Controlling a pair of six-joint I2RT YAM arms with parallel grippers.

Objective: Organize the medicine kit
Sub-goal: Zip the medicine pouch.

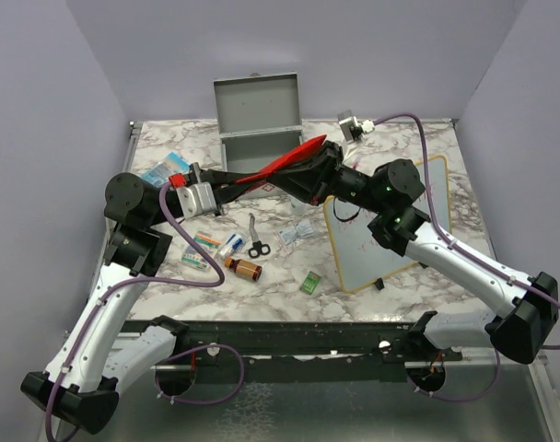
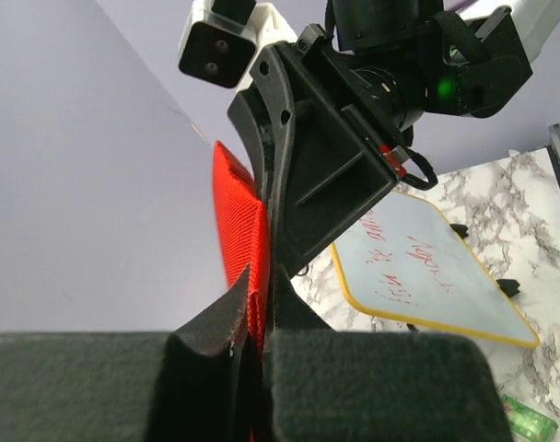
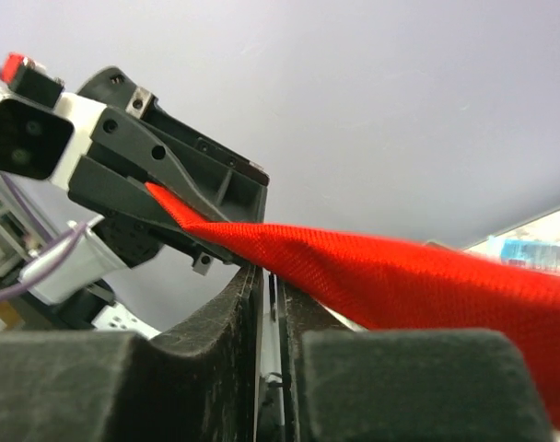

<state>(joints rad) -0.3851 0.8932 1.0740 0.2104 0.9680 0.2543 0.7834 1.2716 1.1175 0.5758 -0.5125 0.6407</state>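
The medicine kit (image 1: pixel 259 112), a grey metal box, stands open at the back of the table with its lid up. In front of it a red fabric pouch (image 1: pixel 289 158) hangs in the air between both grippers. My left gripper (image 1: pixel 246 180) is shut on the pouch's left end, and the red cloth (image 2: pixel 243 221) is pinched between its pads. My right gripper (image 1: pixel 309 170) is at the other side. Its jaws (image 3: pixel 271 276) stand almost together with nothing between them, while the red cloth (image 3: pixel 400 276) drapes over the right finger.
A wood-framed whiteboard (image 1: pixel 386 226) lies to the right, under the right arm. Loose on the marble are scissors (image 1: pixel 255 238), an amber bottle (image 1: pixel 245 268), a green packet (image 1: pixel 309 283), small boxes (image 1: pixel 202 249), clear packets (image 1: pixel 298 228) and a blue packet (image 1: pixel 165 170).
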